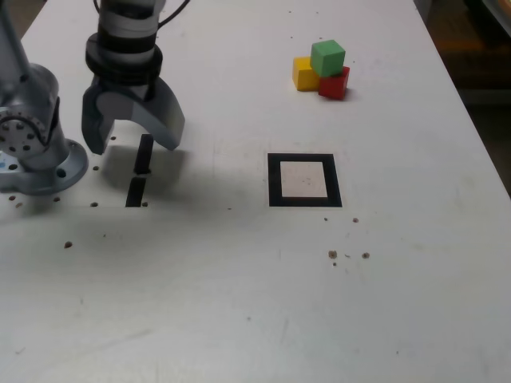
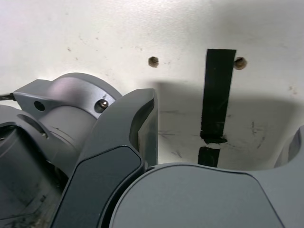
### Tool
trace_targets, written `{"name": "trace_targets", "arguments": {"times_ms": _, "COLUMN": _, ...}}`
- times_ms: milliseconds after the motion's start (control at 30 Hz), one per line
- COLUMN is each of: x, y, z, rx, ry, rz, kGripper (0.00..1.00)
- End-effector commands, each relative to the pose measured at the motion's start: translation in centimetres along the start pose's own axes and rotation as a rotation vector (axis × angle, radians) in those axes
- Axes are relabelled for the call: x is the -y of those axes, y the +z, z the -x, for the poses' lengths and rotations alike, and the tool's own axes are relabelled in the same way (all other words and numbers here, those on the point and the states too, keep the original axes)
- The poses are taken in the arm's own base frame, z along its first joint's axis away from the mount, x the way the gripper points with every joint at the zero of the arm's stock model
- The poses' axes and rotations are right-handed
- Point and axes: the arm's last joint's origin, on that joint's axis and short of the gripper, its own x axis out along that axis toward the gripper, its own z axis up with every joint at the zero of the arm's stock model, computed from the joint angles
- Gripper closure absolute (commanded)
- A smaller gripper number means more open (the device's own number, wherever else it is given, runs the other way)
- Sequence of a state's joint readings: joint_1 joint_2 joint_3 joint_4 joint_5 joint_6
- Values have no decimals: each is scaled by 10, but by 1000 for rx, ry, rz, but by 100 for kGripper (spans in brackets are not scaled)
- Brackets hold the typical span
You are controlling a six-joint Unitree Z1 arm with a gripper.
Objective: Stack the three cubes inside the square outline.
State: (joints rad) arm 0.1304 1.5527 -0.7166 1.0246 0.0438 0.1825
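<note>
Three cubes sit in a cluster at the back of the white table in the exterior view: a yellow cube (image 1: 304, 73) and a red cube (image 1: 334, 83) side by side, with a green cube (image 1: 328, 57) resting on top of them. The square outline (image 1: 303, 179), a black frame with a pale centre, lies nearer the front and holds nothing. My gripper (image 1: 132, 140) hangs far off at the exterior view's left, above two short black strips (image 1: 140, 169), open with nothing between its fingers. The wrist view shows one grey finger (image 2: 142, 128) and a black strip (image 2: 216, 95), no cubes.
The arm's grey base (image 1: 36, 152) stands at the exterior view's left edge. Small screw holes (image 1: 332, 254) dot the table. The table's right edge (image 1: 471, 104) runs well to the right of the cubes, with dark floor beyond.
</note>
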Motion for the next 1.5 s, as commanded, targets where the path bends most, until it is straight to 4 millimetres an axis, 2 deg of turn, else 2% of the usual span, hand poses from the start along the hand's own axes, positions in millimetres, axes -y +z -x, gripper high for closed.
{"name": "trace_targets", "arguments": {"times_ms": 0, "x": -1, "y": 4, "z": 0, "rx": -5, "ry": -3, "rz": -1, "kGripper": 3}}
{"name": "trace_targets", "arguments": {"times_ms": 267, "x": -2, "y": 8, "z": 0, "rx": -6, "ry": 4, "rz": -4, "kGripper": 1}}
{"name": "trace_targets", "arguments": {"times_ms": 400, "x": -4, "y": 10, "z": 18, "rx": 37, "ry": 26, "rz": -6, "kGripper": 0}}
{"name": "trace_targets", "arguments": {"times_ms": 467, "x": -7, "y": 14, "z": 38, "rx": 50, "ry": 41, "rz": -13, "kGripper": 0}}
{"name": "trace_targets", "arguments": {"times_ms": 633, "x": -16, "y": 27, "z": 118, "rx": 95, "ry": 115, "rz": -65, "kGripper": 0}}
{"name": "trace_targets", "arguments": {"times_ms": 800, "x": -25, "y": 41, "z": 194, "rx": 222, "ry": 182, "rz": -134, "kGripper": 0}}
{"name": "trace_targets", "arguments": {"times_ms": 900, "x": -33, "y": 57, "z": 228, "rx": 317, "ry": 211, "rz": -134, "kGripper": 0}}
{"name": "trace_targets", "arguments": {"times_ms": 967, "x": -39, "y": 73, "z": 243, "rx": 373, "ry": 227, "rz": -117, "kGripper": 1}}
{"name": "trace_targets", "arguments": {"times_ms": 1100, "x": -51, "y": 110, "z": 259, "rx": 444, "ry": 251, "rz": -78, "kGripper": 2}}
{"name": "trace_targets", "arguments": {"times_ms": 1200, "x": -58, "y": 127, "z": 266, "rx": 482, "ry": 270, "rz": -43, "kGripper": 2}}
{"name": "trace_targets", "arguments": {"times_ms": 1467, "x": -86, "y": 122, "z": 269, "rx": 490, "ry": 295, "rz": 74, "kGripper": 2}}
